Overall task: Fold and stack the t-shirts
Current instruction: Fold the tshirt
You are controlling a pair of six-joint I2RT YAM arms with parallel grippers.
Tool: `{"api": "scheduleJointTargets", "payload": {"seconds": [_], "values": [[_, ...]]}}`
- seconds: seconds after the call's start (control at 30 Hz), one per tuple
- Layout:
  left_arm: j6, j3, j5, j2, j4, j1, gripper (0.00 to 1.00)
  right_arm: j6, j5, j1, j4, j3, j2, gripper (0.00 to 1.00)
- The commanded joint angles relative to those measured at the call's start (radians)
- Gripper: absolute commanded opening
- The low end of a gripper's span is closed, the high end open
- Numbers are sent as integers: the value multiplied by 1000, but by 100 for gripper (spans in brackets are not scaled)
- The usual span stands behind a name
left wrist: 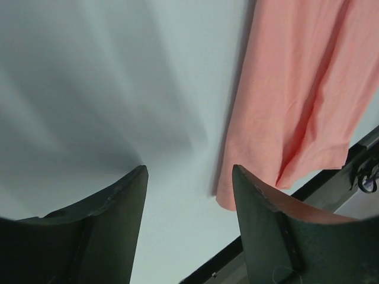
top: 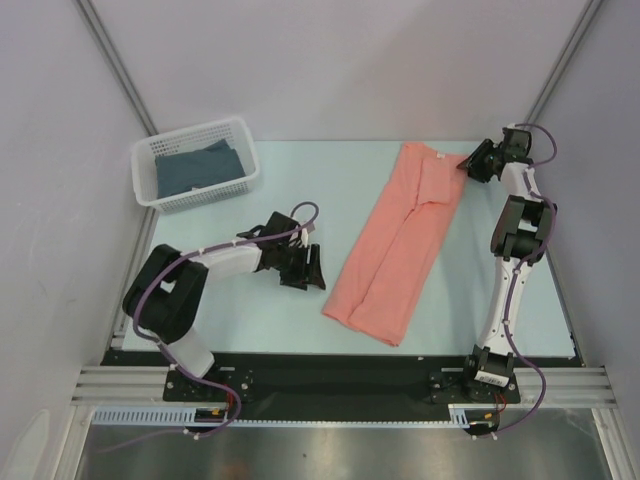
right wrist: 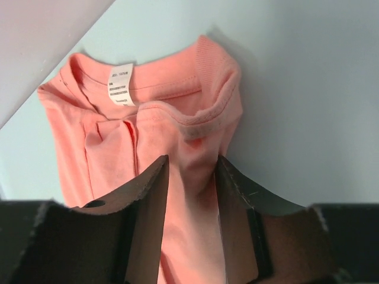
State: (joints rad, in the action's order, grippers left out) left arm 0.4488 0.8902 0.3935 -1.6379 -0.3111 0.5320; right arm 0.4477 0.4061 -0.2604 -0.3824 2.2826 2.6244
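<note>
The pale blue-green table [top: 300,180] fills the workspace. On it, from about 1 o'clock down toward 6 o'clock, lies the salmon-pink cotton t-shirt [top: 395,250], already doubled lengthwise into a long slanting strip, with the sleeves tucked in and the collar at the far end. At 10 o'clock sits the white plastic lattice basket [top: 200,197], and the dark slate-blue t-shirt [top: 198,168] lies inside it, already folded flat.

The left gripper [top: 305,268] hangs low over bare table at 9 o'clock from the strip's near hem, its fingers spread with nothing between them. The right gripper [top: 468,163] is at the neck end. In the wrist view its fingers straddle pink cloth just below the ribbed collar [right wrist: 201,115], but the frames do not settle whether they pinch it or only stand over it.

The step in hand looks like the crosswise fold. The next move probably calls for a firm hold on both ends, then bringing the collar over to the hem without dragging the layers apart.
</note>
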Motion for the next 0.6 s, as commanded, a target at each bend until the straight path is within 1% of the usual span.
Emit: {"api": "scheduleJointTargets", "payload": {"seconds": [0.0, 0.2, 0.37, 0.43, 0.53, 0.57], "values": [[-45, 36, 106, -69, 73, -3, 66, -27, 26, 12, 50, -11, 5, 43], [-25, 13, 217, -111, 170, -1, 75, -6, 34, 18, 82, -9, 36, 44], [-25, 0, 205, -146, 142, 2, 75, 25, 56, 24, 122, 0, 63, 42], [-42, 0, 183, -160, 106, 16, 73, 28, 53, 30, 128, 8, 69, 40], [-50, -13, 188, -172, 98, 28, 67, 37, 51, 36, 145, 29, 88, 38], [-42, -19, 189, -180, 101, 29, 55, 43, 51, 38, 154, 31, 94, 36]]}}
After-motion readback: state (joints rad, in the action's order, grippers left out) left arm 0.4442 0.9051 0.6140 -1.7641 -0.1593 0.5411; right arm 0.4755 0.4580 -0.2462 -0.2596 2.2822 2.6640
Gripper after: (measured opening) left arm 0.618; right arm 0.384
